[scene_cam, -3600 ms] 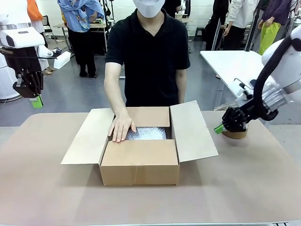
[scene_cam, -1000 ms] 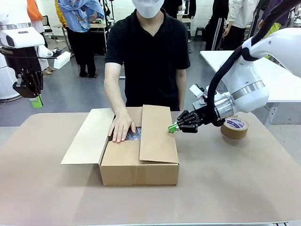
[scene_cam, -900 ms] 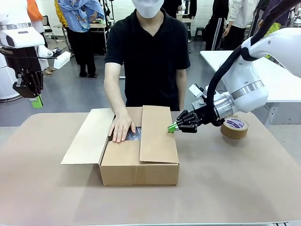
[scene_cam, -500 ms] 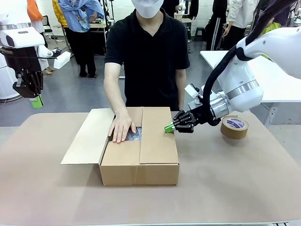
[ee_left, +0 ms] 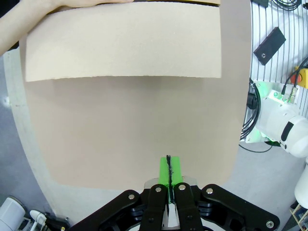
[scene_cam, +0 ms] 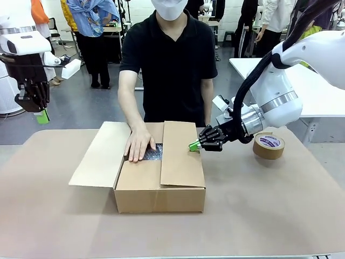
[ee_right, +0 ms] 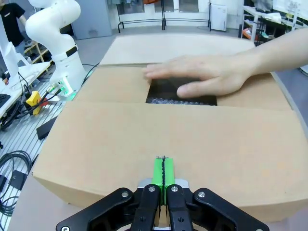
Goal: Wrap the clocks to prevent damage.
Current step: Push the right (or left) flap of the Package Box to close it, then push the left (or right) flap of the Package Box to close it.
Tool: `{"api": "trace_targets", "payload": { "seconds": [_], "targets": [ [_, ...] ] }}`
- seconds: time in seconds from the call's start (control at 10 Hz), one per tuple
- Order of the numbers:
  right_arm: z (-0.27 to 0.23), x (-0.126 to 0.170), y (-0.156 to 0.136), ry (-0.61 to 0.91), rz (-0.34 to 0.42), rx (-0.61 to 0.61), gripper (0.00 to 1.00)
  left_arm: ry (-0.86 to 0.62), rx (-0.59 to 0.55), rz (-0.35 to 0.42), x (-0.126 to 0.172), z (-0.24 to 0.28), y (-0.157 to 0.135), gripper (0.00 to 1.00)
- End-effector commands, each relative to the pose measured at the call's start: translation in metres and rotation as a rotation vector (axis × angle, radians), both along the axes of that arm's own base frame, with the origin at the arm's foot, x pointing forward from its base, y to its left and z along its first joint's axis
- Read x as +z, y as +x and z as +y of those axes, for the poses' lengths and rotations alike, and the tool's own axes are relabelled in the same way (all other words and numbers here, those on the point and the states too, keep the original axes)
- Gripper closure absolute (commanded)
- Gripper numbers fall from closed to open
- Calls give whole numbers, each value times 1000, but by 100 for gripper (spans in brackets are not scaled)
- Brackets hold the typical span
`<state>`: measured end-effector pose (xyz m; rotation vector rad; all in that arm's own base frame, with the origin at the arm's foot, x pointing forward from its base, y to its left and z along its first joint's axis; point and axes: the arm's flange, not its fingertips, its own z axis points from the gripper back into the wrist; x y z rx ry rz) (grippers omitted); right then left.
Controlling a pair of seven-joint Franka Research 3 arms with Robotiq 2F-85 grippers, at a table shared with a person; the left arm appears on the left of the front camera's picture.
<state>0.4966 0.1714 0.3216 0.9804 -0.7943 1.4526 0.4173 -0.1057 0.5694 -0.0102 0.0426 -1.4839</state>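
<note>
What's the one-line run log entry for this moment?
left jaws: shut, raised at left | right jaws: shut, at folded right flap | person's hand: on box opening | left flap: open | tape roll: on table

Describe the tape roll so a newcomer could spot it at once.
Start at the big cardboard box. On the robot's right, beyond the right gripper at the box's edge, lies the tape roll. Unlike the box, it is round: a flat brown ring, white inside.

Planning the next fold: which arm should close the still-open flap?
Probably left: the open flap lies on its side, near the free left gripper; the right gripper sits shut at the folded flap.
</note>
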Motion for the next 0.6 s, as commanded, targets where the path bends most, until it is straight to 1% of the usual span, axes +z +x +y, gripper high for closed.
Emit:
{"api": "trace_targets", "payload": {
  "seconds": [0.0,0.5],
  "targets": [
    [1,-4,0,-8,3,-3,99,1,0,2,2,1,0,100],
    [1,-4,0,-8,3,-3,99,1,0,2,2,1,0,100]
  ]
}}
